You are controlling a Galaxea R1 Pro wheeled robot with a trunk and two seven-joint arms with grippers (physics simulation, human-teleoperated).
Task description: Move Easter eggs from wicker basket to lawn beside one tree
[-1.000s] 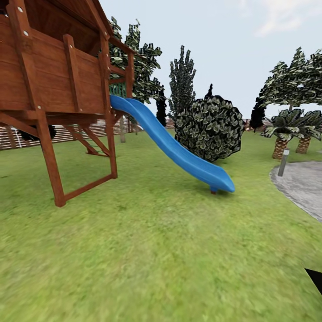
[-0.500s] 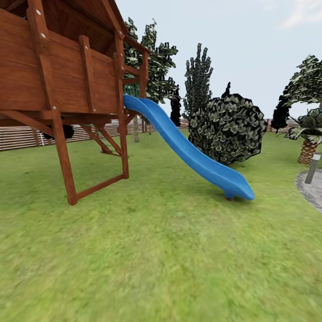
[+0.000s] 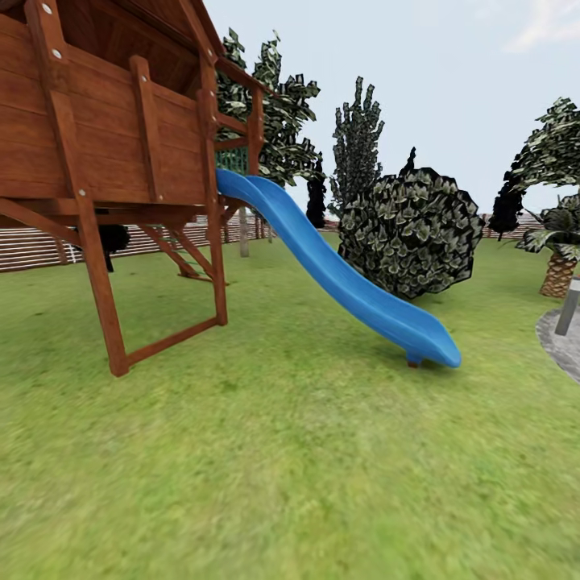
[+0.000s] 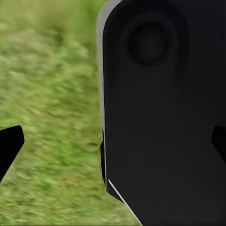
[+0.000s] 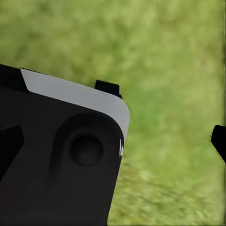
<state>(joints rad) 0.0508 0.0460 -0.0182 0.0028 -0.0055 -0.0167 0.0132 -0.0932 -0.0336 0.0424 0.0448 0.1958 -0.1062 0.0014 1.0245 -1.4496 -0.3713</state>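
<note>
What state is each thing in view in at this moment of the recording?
lawn: bare green grass in front of the robot.
blue slide: mounted on the play tower, lower end down at the grass.
wooden play tower: upright on its posts.
round shrub: standing behind the slide.
left gripper: fingertips apart, holding nothing.
right gripper: fingertips apart, holding nothing.

The lawn [image 3: 306, 451] is mottled green grass, spreading from the near foreground back to a slatted fence [image 3: 32, 246]. On it at the left stand the legs of a wooden playhouse [image 3: 105, 161]. A blue slide [image 3: 346, 282] runs down from the playhouse, and its low end rests on the grass. A round shrub [image 3: 411, 234] sits on the lawn just behind the slide. At the right edge grey paving [image 3: 564, 346] borders the grass, with a short post [image 3: 569, 306] on it.
</note>
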